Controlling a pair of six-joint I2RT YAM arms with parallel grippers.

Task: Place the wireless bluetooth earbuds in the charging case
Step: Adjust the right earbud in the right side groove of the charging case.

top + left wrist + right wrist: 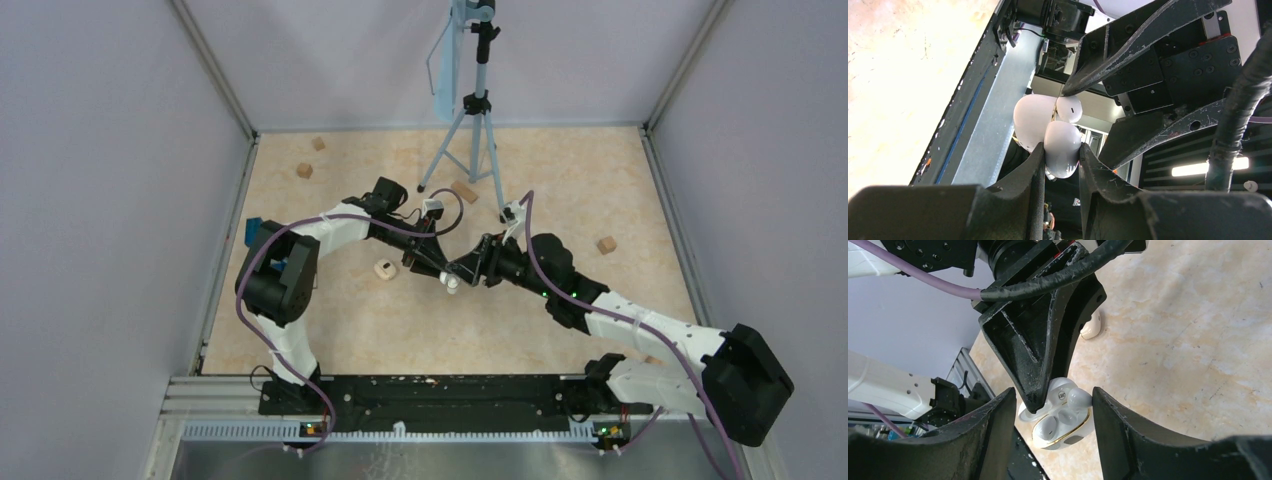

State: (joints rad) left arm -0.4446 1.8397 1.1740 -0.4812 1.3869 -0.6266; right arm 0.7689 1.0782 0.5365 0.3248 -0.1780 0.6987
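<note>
- The left claw [1061, 149] is pinched narrow on the white charging case [1062, 162]. It holds the case off the bench [560, 170], one finger on each flank.
- The case is open, and its lid [1032, 120] stands up behind the body. The right wrist view shows a gold-coloured trim around the open face.
- One earbud [1047, 428] lies seated in a well of the case.
- A second earbud [1079, 399] sits at the upper edge of the open face, not fully down. In the left wrist view it touches the tip of one right finger [1083, 80].
- The right claw [1053, 392] stands wide. Its two fingers straddle the case and the left claw's tip, and it grips nothing between them.
- In the top view the two claws meet tip to tip over the middle of the bench.
- A second small pale case [385, 268] lies on the bench just to the left of the meeting point, apart from both claws.
- Tan wooden blocks [305, 170] are scattered toward the far side and the right.
- A tripod [470, 130] stands at the back of the bench.
</note>
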